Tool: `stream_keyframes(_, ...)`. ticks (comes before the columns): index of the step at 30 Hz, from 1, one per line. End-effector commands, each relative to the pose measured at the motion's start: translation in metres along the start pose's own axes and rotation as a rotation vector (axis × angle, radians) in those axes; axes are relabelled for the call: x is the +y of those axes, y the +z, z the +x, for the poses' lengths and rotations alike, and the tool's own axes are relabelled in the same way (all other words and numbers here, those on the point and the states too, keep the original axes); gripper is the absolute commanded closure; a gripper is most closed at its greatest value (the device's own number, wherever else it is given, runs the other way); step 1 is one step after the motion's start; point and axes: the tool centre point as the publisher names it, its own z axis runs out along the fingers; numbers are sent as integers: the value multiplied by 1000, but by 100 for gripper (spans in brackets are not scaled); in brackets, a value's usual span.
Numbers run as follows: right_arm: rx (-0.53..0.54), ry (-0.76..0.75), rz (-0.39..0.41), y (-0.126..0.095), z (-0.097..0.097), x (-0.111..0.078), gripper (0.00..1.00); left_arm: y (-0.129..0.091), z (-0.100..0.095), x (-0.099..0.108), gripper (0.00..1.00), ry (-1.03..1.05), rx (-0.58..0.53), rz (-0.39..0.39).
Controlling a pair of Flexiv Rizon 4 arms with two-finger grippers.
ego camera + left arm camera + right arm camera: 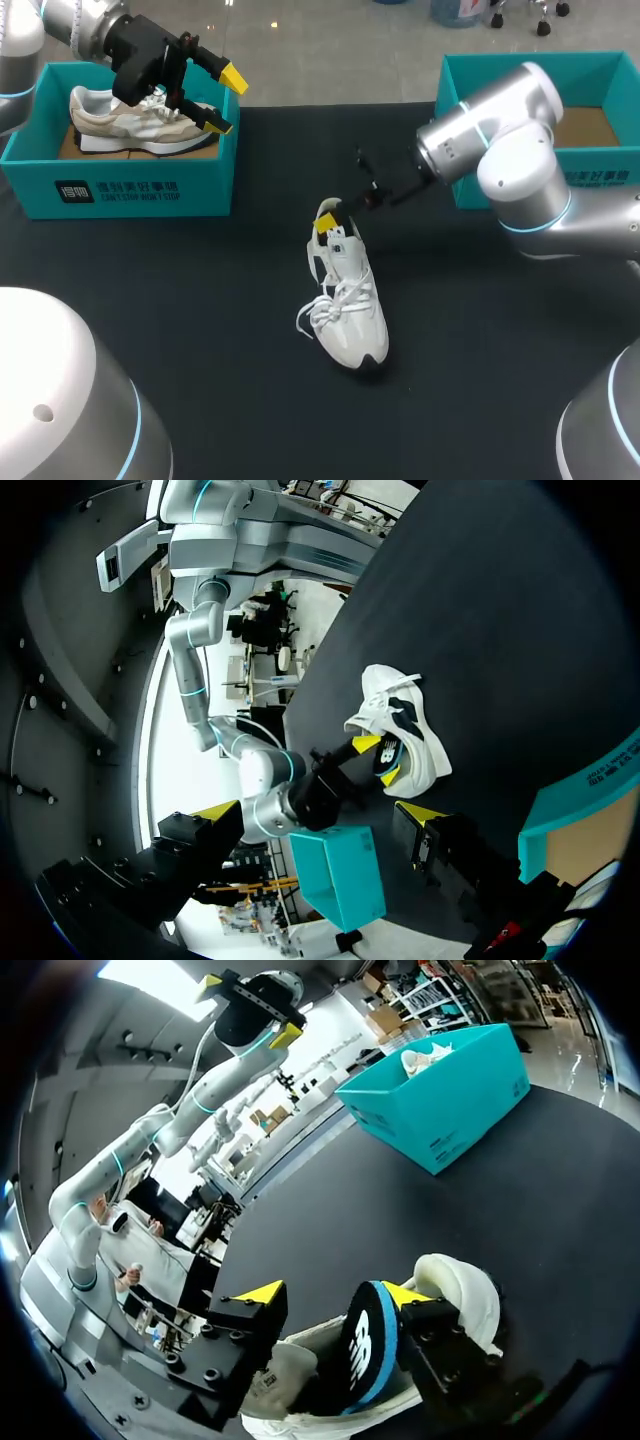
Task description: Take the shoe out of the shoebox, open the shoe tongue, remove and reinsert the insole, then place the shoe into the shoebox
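— Right gripper [329,1293] is closest. What is that dark thing between its fingers?
— That is the insole [362,1345]. It stands on its edge, partly out of the white shoe [350,300], at the heel end. One finger touches its side. The other finger is apart from it, so the fingers are open and do not pinch it.
— Why is it held that way?
— My guess is that the finger props it up so it can slide back inside. It looks like the putting-back step.
— Where is the shoe?
— Under the fingers, flat on the black table [200,330]. Its toe points away from them and its laces are loose. It is outside both boxes.
— And the boxes?
— The teal shoebox [455,80] beside the right arm shows only its brown floor, so the shoe likely goes there. The other shoebox [120,190] holds a beige shoe [130,120].
— What about the left gripper [224,100]?
— It hangs over the beige shoe with its fingers open, holding nothing. I think it waits out of the way.
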Motion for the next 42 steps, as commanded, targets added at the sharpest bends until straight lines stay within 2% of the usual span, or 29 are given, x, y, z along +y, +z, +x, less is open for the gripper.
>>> stream_keyframes(1, -12, -5, -1, -2, 4, 2, 28, -1, 0, 0, 0, 1, 4, 2)
stream_keyframes(3, -18, -12, -9, -4, 4, 4, 24, -1, 0, 0, 0, 1, 4, 2)
stream_keyframes(12, -52, -42, -29, -11, 11, 18, 19, -1, 0, 0, 0, 1, 4, 2)
stream_keyframes(23, -192, 0, -92, -27, 13, 28, 27, -1, 0, 0, 0, 1, 4, 2)
stream_keyframes(25, -203, 1, -104, -29, 13, 28, 33, -1, 0, 0, 0, 1, 4, 2)
stream_keyframes(27, -221, 14, -106, -31, 14, 28, 51, -1, 0, 0, 0, 1, 4, 2)
stream_keyframes(29, -251, 36, -105, -33, 13, 25, 60, -1, 0, 0, 0, 1, 4, 2)
stream_keyframes(32, -341, 76, -73, -37, 11, 22, 100, -1, 0, 0, 0, 1, 4, 2)
stream_keyframes(33, -386, 87, -45, -37, 11, 22, 100, -1, 0, 0, 0, 1, 4, 2)
stream_keyframes(37, -486, 106, -12, -42, 12, 22, 100, -1, 0, 0, 0, 1, 4, 2)
stream_keyframes(42, -478, 105, -27, -44, 13, 23, 100, -1, 0, 0, 0, 1, 4, 2)
